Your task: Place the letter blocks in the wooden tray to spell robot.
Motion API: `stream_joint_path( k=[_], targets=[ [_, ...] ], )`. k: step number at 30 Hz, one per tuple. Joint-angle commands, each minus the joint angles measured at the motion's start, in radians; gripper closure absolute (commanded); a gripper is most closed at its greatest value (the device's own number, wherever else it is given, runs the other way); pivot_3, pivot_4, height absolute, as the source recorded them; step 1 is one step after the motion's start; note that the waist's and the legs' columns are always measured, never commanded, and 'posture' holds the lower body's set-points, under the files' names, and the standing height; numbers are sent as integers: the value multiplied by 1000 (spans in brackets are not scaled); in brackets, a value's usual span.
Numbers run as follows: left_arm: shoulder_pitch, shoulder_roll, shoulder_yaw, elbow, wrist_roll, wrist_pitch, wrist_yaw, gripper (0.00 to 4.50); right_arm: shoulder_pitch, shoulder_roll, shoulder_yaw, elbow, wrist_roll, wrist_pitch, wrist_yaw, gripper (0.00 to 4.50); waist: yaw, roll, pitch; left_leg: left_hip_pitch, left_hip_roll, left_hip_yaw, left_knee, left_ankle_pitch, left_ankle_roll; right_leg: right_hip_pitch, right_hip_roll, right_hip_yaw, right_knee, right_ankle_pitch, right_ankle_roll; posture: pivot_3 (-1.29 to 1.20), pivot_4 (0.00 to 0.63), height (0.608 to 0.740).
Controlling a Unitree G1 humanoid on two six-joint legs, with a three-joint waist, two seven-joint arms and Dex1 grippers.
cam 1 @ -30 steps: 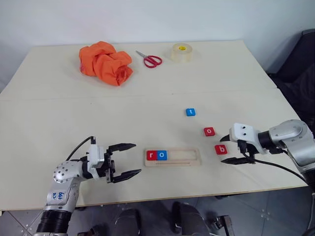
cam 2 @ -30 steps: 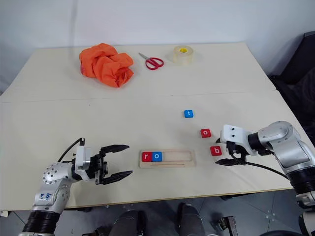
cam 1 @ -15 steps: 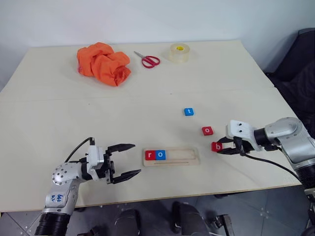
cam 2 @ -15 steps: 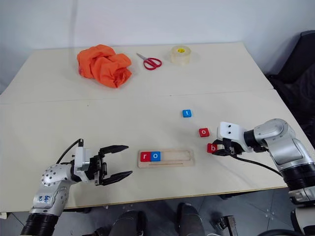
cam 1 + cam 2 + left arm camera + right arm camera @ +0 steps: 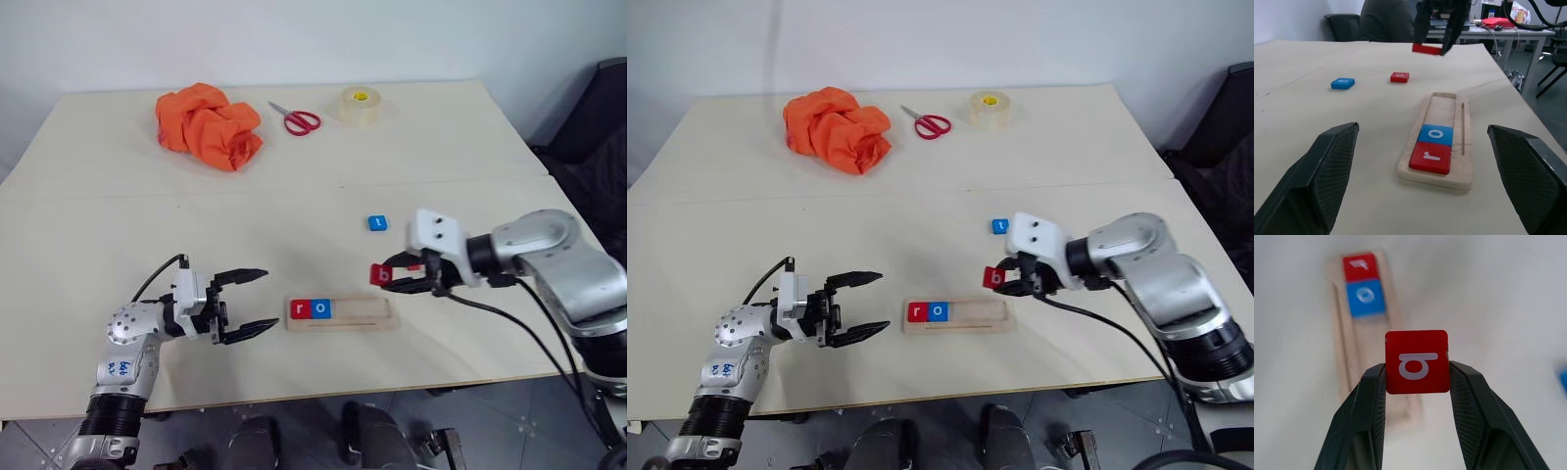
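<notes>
The right gripper (image 5: 390,277) pinches the red b block (image 5: 1417,361) between its two fingers and holds it up off the table (image 5: 294,186). Just below it and a little toward the robot lies the wooden tray (image 5: 377,315). The bare end of the tray is the end near this gripper. At the tray's other end sit the red r block (image 5: 299,309) and the blue o block (image 5: 320,308), side by side and touching. Beside the gripper, a bit farther away on the table, is the red o block (image 5: 1399,77), and past that the blue t block (image 5: 378,223). The left gripper (image 5: 254,303) has its fingers spread wide, with nothing in them. It hangs low over the table just beside the r end of the tray, pointing at it. Far off from both grippers lie an orange cloth (image 5: 210,125), red scissors (image 5: 297,118) and a tape roll (image 5: 360,105).
</notes>
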Motion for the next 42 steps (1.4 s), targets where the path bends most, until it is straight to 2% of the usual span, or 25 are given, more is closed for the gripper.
stream_joint_path(
  k=[1, 7, 15, 31, 42],
  targets=[
    [-18, -3, 4, 5, -1, -27, -11, 0, -64, 20, 58, -32, -7, 28, -6, 3044, 0, 0, 0, 0, 0, 0, 0, 0, 0, 0, 0, 0, 0, 0, 0, 0, 150, 740],
    [27, 4, 17, -29, -13, -34, -15, 0, -144, 68, 197, -14, -51, 109, -32, 3044, -1, 0, 0, -1, 0, 0, 0, 0, 0, 0, 0, 0, 3, 0, 0, 0, 150, 740],
    [76, 20, 34, -69, -44, -26, -38, 0, -158, 86, 294, -29, -76, 186, -70, 3044, -1, 0, 0, -2, 0, 0, 1, 0, 0, -2, 0, 0, 3, 0, 0, 0, 150, 740],
    [98, 92, 83, -21, -85, -94, -241, 0, -195, 97, 349, 11, -105, 180, -84, 3044, -2, 0, 0, -3, 0, 0, 2, 0, 0, -4, 0, 0, 3, -1, -1, 0, 150, 740],
    [108, 92, 96, -14, -67, -110, -216, 0, -198, 117, 361, 8, -101, 181, -85, 3044, -2, 0, 0, -13, 1, 0, 11, 0, 1, -13, 0, 0, 8, -1, -1, 0, 150, 740]
  ],
)
